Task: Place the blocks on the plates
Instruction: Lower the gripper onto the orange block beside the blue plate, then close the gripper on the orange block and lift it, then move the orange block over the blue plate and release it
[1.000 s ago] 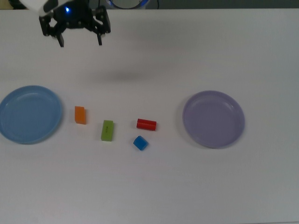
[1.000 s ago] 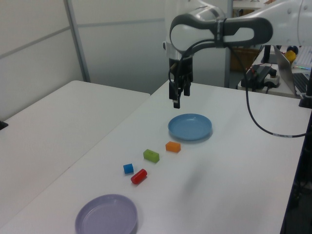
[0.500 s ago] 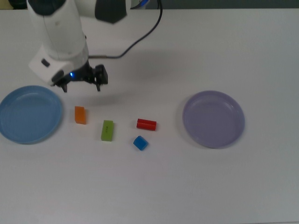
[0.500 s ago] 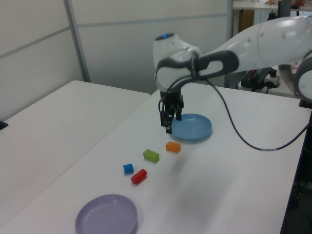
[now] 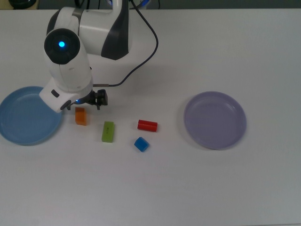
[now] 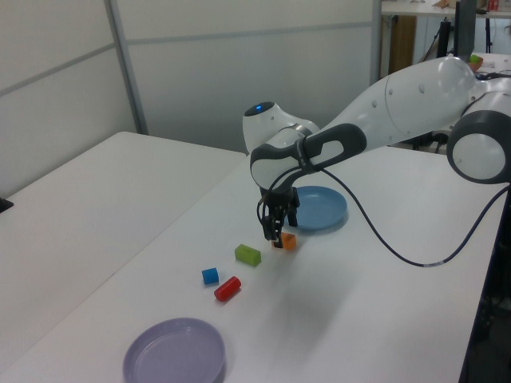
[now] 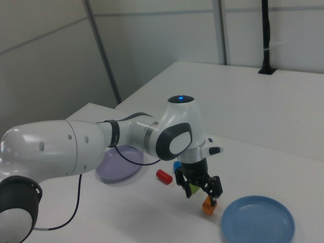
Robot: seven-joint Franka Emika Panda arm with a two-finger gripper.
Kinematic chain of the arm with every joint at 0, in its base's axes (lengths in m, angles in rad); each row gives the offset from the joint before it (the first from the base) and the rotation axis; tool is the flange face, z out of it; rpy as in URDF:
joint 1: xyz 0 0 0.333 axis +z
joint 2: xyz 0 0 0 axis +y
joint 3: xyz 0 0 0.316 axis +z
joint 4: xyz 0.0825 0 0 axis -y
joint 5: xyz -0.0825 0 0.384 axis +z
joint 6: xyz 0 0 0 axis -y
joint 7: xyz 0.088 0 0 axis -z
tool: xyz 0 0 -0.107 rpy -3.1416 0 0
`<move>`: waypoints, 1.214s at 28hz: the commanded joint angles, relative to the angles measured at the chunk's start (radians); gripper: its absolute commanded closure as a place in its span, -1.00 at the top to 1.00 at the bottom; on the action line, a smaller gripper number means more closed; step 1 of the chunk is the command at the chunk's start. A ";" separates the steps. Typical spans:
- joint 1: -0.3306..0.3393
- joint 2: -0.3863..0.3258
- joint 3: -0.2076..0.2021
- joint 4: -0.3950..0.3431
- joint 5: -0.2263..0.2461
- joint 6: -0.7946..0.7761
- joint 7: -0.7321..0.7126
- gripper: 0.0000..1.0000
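Since the earlier frames the arm has swung in from the far edge of the counter (image 5: 188, 188) and come down, so the hand (image 5: 84, 104) now hangs low over the orange block (image 5: 81, 116), just beside the light blue plate (image 5: 26, 117). In the right view the hand (image 7: 200, 188) has its two dark fingers spread apart, with the orange block (image 7: 208, 206) sitting at their tips, not gripped; in the left view the fingers (image 6: 274, 231) reach down to the orange block (image 6: 287, 240) on the side away from the light blue plate (image 6: 315, 209). All four blocks lie on the bare counter and have not moved. In the top view the lime-green block (image 5: 108, 131) lies just to the right of the orange one, the red block (image 5: 147, 125) further right, and the blue cube (image 5: 141, 144) just below the red block. The lavender plate (image 5: 215, 120) stands well apart on the top view's right and holds nothing; the light blue plate is also bare, partly covered in the top view by the arm's white wrist. In the right view the blue cube is mostly hidden behind the arm, while the red block (image 7: 163, 176) shows to the right of the lavender plate (image 7: 117, 164).
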 commanded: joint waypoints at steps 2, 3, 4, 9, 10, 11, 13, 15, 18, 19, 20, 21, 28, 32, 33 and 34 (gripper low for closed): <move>0.005 0.031 -0.006 0.001 -0.031 0.055 0.062 0.60; 0.005 0.036 -0.006 0.001 -0.031 0.060 0.062 0.52; 0.006 0.039 -0.006 0.001 -0.031 0.060 0.064 0.31; 0.006 0.041 -0.006 0.001 -0.031 0.062 0.064 -0.08; 0.006 0.041 -0.006 0.001 -0.031 0.062 0.064 -0.23; 0.006 0.041 -0.006 0.001 -0.031 0.062 0.064 -0.32; 0.006 0.041 -0.006 0.002 -0.033 0.063 0.062 -0.54; 0.008 0.038 -0.006 0.004 -0.033 0.062 0.059 -0.84; 0.003 0.028 -0.006 0.007 -0.031 0.060 0.055 -0.99; 0.003 0.022 -0.006 0.008 -0.031 0.059 0.055 -0.99; -0.003 0.008 -0.009 0.010 -0.029 0.057 0.053 -0.99; -0.011 -0.001 -0.009 0.010 -0.029 0.055 0.053 -0.99; -0.090 -0.030 -0.008 0.030 -0.016 0.054 0.053 -0.99; -0.138 -0.018 -0.008 0.031 -0.014 0.066 0.050 -0.97; -0.149 -0.013 -0.008 0.031 -0.014 0.071 0.050 -0.96; -0.161 -0.009 -0.008 0.031 -0.014 0.078 0.047 -0.94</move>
